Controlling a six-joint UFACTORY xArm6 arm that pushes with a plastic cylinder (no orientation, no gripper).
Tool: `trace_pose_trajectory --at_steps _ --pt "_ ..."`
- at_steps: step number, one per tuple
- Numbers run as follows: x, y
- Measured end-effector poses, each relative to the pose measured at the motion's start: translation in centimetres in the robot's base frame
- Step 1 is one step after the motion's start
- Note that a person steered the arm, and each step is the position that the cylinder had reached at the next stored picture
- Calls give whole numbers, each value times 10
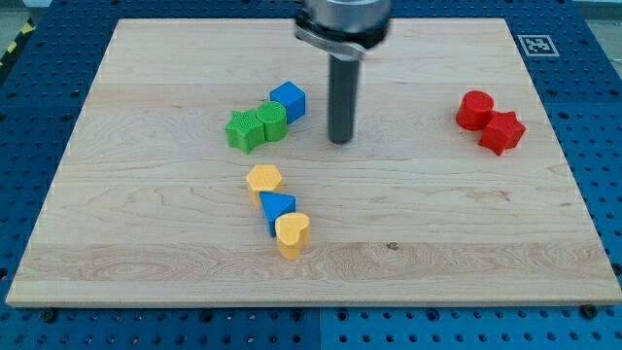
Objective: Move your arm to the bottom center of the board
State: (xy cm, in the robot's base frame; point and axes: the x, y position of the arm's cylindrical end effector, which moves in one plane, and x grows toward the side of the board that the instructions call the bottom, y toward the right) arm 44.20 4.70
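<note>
My tip [340,140] rests on the wooden board [146,253] a little above its middle. It stands just right of a blue cube [289,100], a green round block [272,121] and a green star block [244,130], which touch in a slanted row. Below and left of the tip lie a yellow hexagon block [263,179], a blue triangle block [277,209] and a yellow heart block [292,233], touching in a chain. The tip touches none of the blocks.
A red round block [475,110] and a red star block [501,132] touch each other near the board's right edge. A black-and-white marker tag [536,45] sits at the top right corner. Blue pegboard [603,117] surrounds the board.
</note>
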Motion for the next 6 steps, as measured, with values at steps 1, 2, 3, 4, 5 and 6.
trace_pose_trajectory --at_steps 1,2,3,4,5,6 --pt "52 15" --pt "105 18" --pt "149 15" --pt "177 6" --pt "170 -52" --pt "146 -89"
